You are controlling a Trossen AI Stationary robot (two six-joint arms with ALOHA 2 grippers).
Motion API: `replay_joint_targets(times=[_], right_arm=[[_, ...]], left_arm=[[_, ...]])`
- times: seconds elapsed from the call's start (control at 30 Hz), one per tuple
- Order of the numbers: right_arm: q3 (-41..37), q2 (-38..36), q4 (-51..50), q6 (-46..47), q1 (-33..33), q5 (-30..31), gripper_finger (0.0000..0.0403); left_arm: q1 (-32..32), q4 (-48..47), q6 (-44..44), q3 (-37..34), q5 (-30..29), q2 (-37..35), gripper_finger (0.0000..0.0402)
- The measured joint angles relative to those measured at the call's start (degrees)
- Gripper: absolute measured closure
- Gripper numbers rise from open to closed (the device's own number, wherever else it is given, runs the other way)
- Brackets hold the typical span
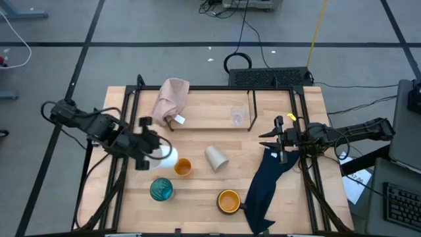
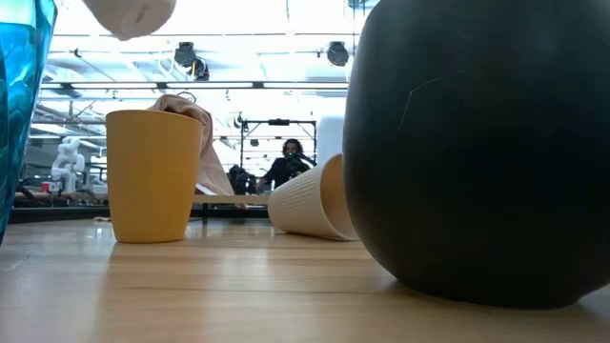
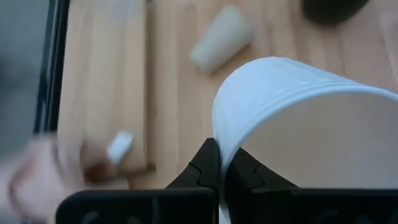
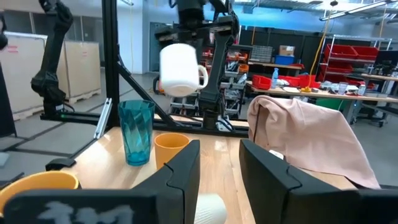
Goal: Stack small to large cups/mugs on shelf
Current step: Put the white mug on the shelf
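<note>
Above the table's left side, the left gripper [image 1: 150, 146] pinches the white mug [image 1: 166, 154] by its thin rim; a swing could slip it onto the orange cup [image 1: 183, 167] below; the right gripper [image 1: 275, 139] hangs part-open, empty

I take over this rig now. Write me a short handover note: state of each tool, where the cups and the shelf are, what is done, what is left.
Left tool: shut on the rim of the white mug, held in the air over the table's left side.
Right tool: open, empty, waiting at the table's right, above the navy cloth.
Shelf: at the far edge; the tiny clear cup and pink cloth lie in its area.
On the table: teal glass, small orange cup, beige cup lying on its side, orange-yellow mug.
Done: white mug lifted.
Left: nothing is stacked yet; all cups remain.
</note>
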Motion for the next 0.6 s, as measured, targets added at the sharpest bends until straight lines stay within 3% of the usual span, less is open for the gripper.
replay_joint_targets(times=[0.27,0.6], right_arm=[[0.00,0.07,1.11,4.68,-0.01,-0.01,0.0298],[0.00,5.47,1.30,5.38,-0.02,0.02,0.0298]], left_arm=[[3.10,11.89,19.34,0.00,5.13,6.59,0.0399],[10.80,15.56,29.30,2.15,15.49,13.48,0.0399]])
